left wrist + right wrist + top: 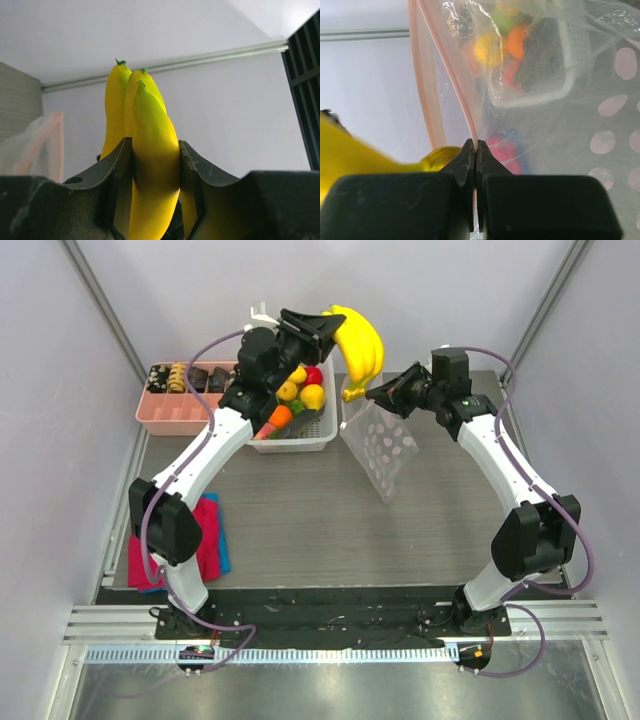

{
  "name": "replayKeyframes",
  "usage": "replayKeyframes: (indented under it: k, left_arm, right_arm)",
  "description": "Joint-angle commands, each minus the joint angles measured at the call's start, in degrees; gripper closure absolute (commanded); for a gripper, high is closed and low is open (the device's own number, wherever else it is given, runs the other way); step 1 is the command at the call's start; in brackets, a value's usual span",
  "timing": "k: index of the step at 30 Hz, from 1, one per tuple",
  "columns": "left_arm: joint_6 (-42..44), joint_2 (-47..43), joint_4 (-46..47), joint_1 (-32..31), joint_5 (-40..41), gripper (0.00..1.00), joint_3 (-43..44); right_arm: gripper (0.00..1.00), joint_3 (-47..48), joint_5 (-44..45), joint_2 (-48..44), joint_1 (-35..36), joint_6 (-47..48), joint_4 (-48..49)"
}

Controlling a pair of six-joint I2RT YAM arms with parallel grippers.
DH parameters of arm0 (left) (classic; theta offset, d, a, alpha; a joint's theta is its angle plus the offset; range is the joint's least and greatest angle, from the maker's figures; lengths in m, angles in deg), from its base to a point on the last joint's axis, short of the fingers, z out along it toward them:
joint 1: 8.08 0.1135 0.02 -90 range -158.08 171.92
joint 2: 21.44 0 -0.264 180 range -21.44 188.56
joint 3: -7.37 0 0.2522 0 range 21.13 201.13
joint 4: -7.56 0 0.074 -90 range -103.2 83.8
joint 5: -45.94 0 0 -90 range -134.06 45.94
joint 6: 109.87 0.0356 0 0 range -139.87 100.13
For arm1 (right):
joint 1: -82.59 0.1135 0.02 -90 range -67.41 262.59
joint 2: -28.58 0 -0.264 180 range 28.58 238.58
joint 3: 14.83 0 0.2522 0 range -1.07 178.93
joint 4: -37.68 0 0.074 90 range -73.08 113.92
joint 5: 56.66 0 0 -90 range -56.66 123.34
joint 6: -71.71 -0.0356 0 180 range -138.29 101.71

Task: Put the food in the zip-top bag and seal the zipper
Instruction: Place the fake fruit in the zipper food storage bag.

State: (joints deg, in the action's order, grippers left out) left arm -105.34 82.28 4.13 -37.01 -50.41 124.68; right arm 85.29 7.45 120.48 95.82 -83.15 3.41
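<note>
Remote ops: my L tool (326, 337) holds the yellow banana bunch (152, 130) in mid-air, jaws part-open around it, near the bag's mouth. My R tool (476, 152) is pinched tight on the zipper strip (449, 75) of the polka-dot zip-top bag (383, 448), which hangs below it. Other toy fruit & veg (300, 392) sit in the white basket (300, 443).
</note>
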Motion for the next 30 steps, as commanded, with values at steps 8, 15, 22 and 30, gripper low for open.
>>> replayKeyframes:
  k: [8, 15, 22, 30]
  left_arm:
    - [4.3, -4.0, 0.0, -0.8, 11.9, 0.97, -6.3]
    - [4.0, -2.2, -2.5, -1.7, 16.8, 0.97, -6.0]
    - [20.5, -4.2, 5.9, -1.9, 9.7, 0.93, -11.0]
    - [35.2, -7.0, 3.7, -3.1, -0.9, 0.65, -12.3]
  right_arm:
    - [0.99, 2.5, -2.7, -1.5, -0.8, -3.0, 5.2]
    - [0.99, 3.5, -3.7, -0.1, -0.8, -4.7, 7.2]
    - [0.99, 3.9, -4.8, 0.0, -1.0, -4.4, 8.2]
    - [0.99, 4.5, -6.9, 1.2, -1.2, -4.1, 11.2]
